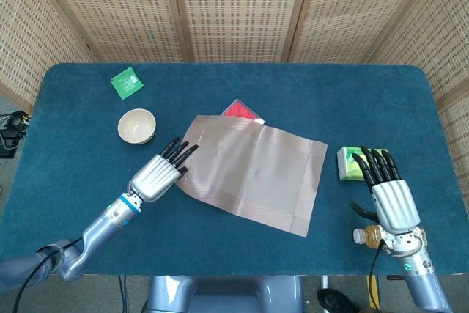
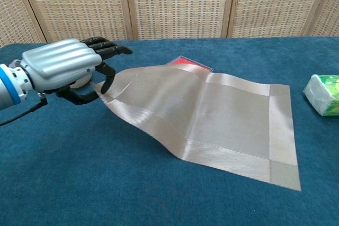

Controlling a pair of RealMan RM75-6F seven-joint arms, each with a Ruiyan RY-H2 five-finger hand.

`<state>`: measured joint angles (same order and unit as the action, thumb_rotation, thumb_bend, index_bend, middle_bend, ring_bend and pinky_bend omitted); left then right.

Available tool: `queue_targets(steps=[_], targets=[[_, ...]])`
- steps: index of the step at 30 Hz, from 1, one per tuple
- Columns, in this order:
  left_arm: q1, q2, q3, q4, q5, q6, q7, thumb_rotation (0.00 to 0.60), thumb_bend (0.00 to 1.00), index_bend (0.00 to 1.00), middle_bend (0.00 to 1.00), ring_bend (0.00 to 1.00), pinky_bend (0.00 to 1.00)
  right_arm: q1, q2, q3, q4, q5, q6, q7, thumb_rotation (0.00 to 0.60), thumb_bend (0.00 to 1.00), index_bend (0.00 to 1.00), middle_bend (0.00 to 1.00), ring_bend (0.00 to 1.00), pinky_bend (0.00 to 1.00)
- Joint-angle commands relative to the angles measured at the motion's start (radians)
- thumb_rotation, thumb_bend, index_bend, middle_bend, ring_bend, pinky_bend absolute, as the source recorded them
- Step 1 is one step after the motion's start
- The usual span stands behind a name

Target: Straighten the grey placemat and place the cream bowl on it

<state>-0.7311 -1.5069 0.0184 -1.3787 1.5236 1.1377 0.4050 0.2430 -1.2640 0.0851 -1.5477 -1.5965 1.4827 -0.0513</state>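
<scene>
A blue cloth table [image 1: 242, 93] is standing before woven screens [image 1: 234, 5]. The grey placemat [image 1: 256, 170] is lying skewed at its centre, its left edge lifting where the left hand [image 1: 155, 175] is pinching it between thumb and fingers (the chest view shows this best). The cream bowl [image 1: 137, 125] is sitting just left of the mat. Only the head view is showing the right hand [image 1: 388, 192], fingers extended and holding nothing, beside a green packet [image 1: 350, 163].

No legible txt, labels or nos. anywhere.
</scene>
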Motion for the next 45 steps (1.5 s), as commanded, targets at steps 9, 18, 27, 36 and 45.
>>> queue_targets(steps=[9, 18, 27, 36, 45], targets=[[0.057, 0.056, 0.006, -0.025, -0.025, 0.015, 0.033, 0.600, 0.51, 0.79, 0.00, 0.00, 0.00, 0.001, -0.003, -0.001, 0.003, -0.002, -0.005, -0.004, 0.600, 0.00, 0.04, 0.00, 0.00, 0.00], [0.099, 0.116, 0.065, -0.061, 0.028, 0.027, 0.053, 0.600, 0.51, 0.80, 0.00, 0.00, 0.00, -0.001, -0.003, 0.000, -0.001, -0.003, -0.003, -0.007, 0.600, 0.00, 0.04, 0.00, 0.00, 0.00], [0.146, 0.203, 0.161, -0.193, 0.106, 0.010, 0.129, 0.600, 0.51, 0.80, 0.00, 0.00, 0.00, -0.005, 0.002, -0.001, -0.008, -0.013, 0.009, -0.005, 0.600, 0.00, 0.04, 0.00, 0.00, 0.00], [0.182, 0.213, 0.204, -0.249, 0.130, -0.034, 0.195, 0.600, 0.52, 0.80, 0.00, 0.00, 0.00, -0.010, 0.007, 0.000, -0.015, -0.020, 0.020, -0.003, 0.600, 0.00, 0.04, 0.00, 0.00, 0.00], [0.196, 0.232, 0.222, -0.287, 0.133, -0.079, 0.231, 0.600, 0.52, 0.80, 0.00, 0.00, 0.00, -0.012, 0.012, 0.001, -0.020, -0.021, 0.022, -0.002, 0.600, 0.00, 0.04, 0.00, 0.00, 0.00]])
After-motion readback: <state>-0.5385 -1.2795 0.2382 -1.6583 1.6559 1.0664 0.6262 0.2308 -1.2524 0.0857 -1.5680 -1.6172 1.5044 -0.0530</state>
